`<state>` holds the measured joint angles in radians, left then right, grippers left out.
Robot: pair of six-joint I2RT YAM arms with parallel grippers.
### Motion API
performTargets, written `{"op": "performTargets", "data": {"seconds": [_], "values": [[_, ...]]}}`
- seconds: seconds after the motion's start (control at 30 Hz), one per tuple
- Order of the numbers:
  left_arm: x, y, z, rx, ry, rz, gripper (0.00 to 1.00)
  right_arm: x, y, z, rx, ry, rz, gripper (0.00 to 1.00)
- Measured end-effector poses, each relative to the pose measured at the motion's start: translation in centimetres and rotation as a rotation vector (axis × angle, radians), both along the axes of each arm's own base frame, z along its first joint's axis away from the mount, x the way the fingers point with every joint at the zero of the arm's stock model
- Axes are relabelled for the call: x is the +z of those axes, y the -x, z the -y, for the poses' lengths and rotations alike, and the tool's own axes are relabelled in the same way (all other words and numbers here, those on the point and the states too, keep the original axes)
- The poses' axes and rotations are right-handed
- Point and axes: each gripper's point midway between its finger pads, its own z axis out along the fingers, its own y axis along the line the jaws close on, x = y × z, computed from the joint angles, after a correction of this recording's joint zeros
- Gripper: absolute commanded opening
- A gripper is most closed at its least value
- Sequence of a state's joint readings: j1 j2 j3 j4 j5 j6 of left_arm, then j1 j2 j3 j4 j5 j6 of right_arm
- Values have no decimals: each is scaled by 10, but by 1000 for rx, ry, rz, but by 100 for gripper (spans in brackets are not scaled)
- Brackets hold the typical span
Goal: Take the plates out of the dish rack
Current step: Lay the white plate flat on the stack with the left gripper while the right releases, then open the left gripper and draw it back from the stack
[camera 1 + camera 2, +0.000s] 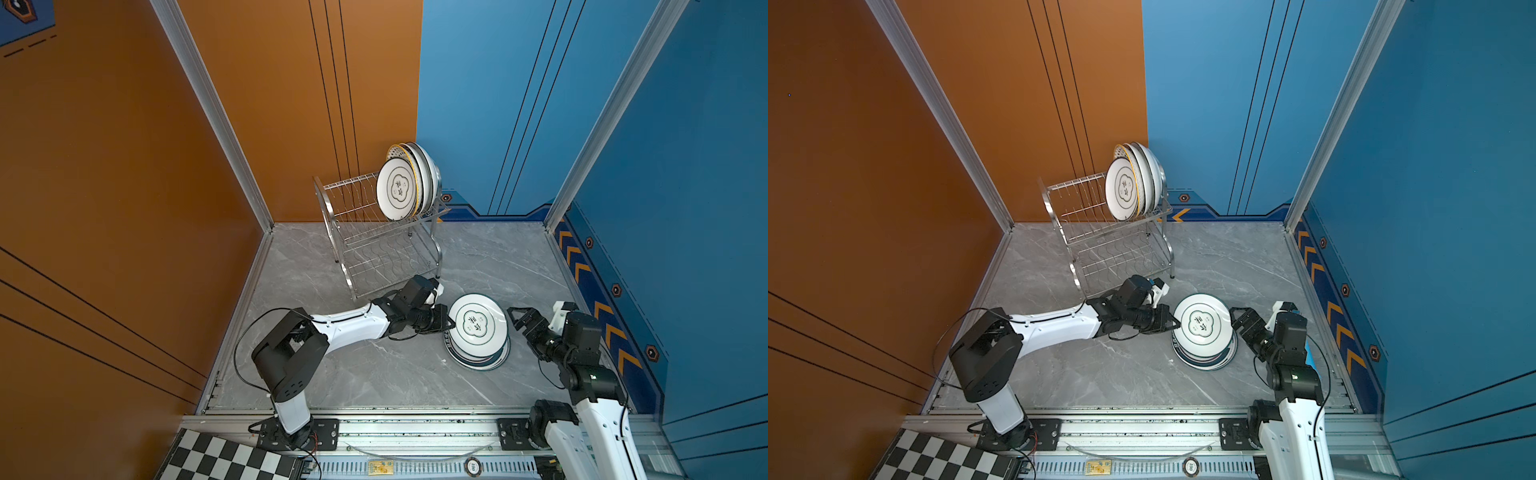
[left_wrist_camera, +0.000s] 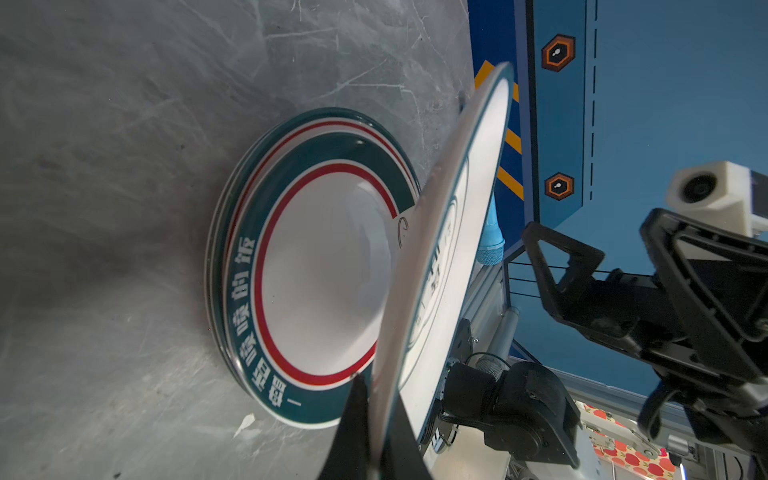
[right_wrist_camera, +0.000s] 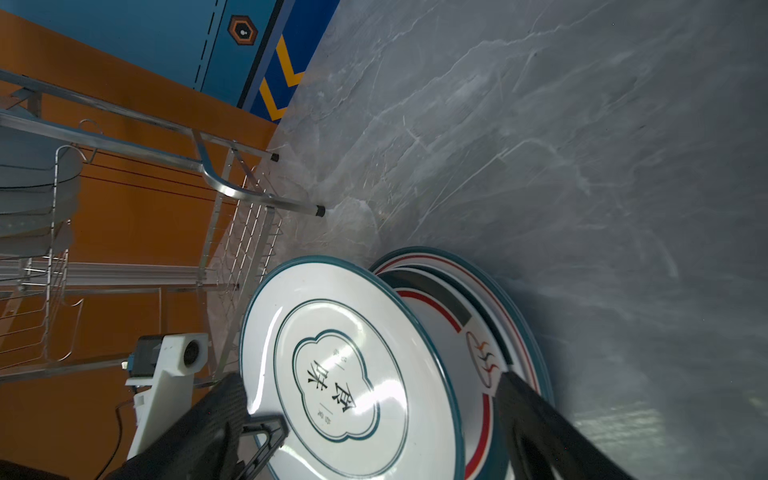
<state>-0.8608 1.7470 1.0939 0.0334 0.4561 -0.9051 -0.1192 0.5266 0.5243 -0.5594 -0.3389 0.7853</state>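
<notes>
A grey marble-patterned tabletop (image 1: 374, 374) is boxed in by an orange wall (image 1: 124, 166) and a blue wall (image 1: 519, 104). The dish rack (image 1: 376, 249) stands at the far edge, toward the left corner, with plates (image 1: 399, 189) upright in its upper tier. Just right of the middle the left gripper (image 1: 451, 326) pinches the rim of a clover plate (image 1: 478, 322), tilted over a stack (image 1: 478, 362). The right gripper (image 1: 512, 319), jaws spread, hangs just beside it, empty.
</notes>
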Motion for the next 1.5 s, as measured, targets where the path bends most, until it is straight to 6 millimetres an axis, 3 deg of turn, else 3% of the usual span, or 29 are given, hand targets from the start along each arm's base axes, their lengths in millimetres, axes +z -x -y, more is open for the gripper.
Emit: {"op": "performTargets", "data": {"seconds": [0.33,0.47,0.77,1.07,1.5], "values": [[-32,6,-7,8,-124,-62,0,-15,17,22,-65,138,-88,93],[-32,4,-5,8,-129,-66,0,-18,19,24,-69,152,-99,94],[-33,2,-4,10,-141,-73,10,-18,19,25,-67,161,-99,95],[-43,6,-6,-10,-201,-86,31,-17,19,23,-56,166,-97,96],[-47,10,-2,-47,-295,-74,39,-17,19,21,-40,171,-94,96]]}}
